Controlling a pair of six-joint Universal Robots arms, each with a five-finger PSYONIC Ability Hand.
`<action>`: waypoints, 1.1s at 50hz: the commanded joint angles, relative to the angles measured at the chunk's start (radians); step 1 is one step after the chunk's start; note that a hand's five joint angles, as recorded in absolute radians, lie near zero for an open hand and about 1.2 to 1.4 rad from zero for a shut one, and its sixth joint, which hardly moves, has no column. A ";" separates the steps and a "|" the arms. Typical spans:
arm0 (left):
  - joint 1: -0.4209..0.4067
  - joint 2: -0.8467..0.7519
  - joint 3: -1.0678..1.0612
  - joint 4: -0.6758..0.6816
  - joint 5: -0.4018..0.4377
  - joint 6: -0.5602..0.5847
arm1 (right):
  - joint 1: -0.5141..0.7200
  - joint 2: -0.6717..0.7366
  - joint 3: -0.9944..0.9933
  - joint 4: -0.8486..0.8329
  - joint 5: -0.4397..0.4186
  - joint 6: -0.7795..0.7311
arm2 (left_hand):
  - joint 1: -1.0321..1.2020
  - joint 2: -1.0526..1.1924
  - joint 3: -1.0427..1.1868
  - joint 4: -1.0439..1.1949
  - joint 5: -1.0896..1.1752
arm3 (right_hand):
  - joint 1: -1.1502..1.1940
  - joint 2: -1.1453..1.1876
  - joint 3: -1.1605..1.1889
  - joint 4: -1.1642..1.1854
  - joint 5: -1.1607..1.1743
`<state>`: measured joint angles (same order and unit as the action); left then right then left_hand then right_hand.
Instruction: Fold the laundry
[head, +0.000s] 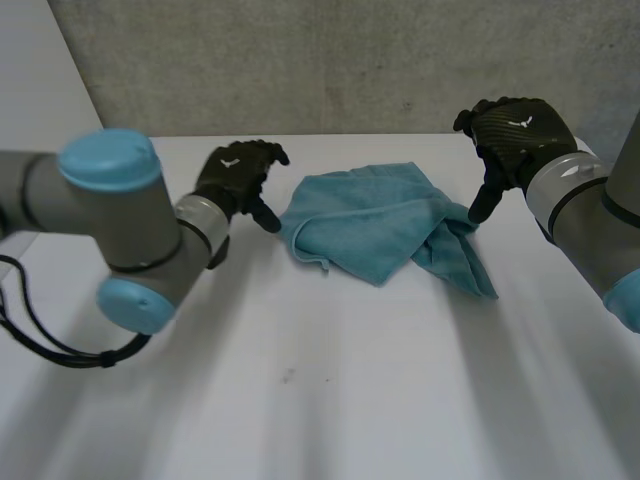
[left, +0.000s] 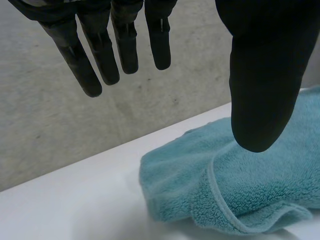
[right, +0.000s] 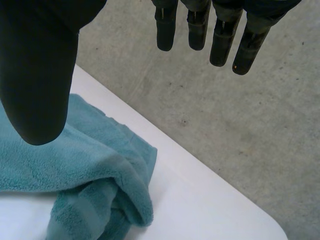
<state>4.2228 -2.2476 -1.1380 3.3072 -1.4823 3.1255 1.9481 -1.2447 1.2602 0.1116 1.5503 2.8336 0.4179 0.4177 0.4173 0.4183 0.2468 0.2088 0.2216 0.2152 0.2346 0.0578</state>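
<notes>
Fingers (head: 262, 155) of the left hand (head: 235, 180) hang loosely spread in the head view. They hold nothing, and the thumb tip is just beside the left edge of the one crumpled teal terry-cloth towel (head: 375, 225). The towel lies toward the far side of the flat white table (head: 300, 390), between the two black hands. The right hand (head: 515, 135) hovers at the towel's right edge, fingers relaxed and empty, its thumb pointing down close to the bunched cloth there. Beyond the table stands a rough grey concrete wall (head: 350, 60). The left wrist view shows what the head view leaves vague: the left hand's fingers (left: 100, 55) are straight and apart, with clear space between them and the thumb. The towel (left: 240, 190) lies under the thumb tip, and a hemmed fold is doubled over along its edge. In the right wrist view the right hand's fingers (right: 220, 35) are likewise straight and separated, gripping nothing. The towel (right: 60, 165) lies below the thumb, and a rumpled corner is tucked under itself on the table (right: 200, 200).
</notes>
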 joint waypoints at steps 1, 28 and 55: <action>-0.007 -0.165 0.056 0.166 0.053 0.041 | 0.000 0.034 0.001 -0.003 0.001 -0.002 | 0.133 0.133 0.134 0.133 0.130 | -0.034 -0.047 -0.041 -0.060 -0.058; -0.007 -0.403 0.313 0.011 0.045 0.151 | 0.002 0.099 0.001 -0.007 0.002 -0.037 | 0.842 0.843 0.843 0.842 0.839 | -0.034 -0.047 -0.041 -0.060 -0.058; -0.029 0.471 -0.327 0.203 -0.053 0.343 | -0.185 0.267 -0.166 -0.001 -0.391 0.126 | 0.978 0.979 0.979 0.978 0.975 | -0.034 -0.047 -0.041 -0.060 -0.058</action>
<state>4.1945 -1.9419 -1.3471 3.5190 -1.5391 3.4556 1.8092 -1.0519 1.1511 0.1068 1.4342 2.8324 1.1137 1.1966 1.1915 1.1917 0.9718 0.2088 0.2215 0.2159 0.2346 0.0578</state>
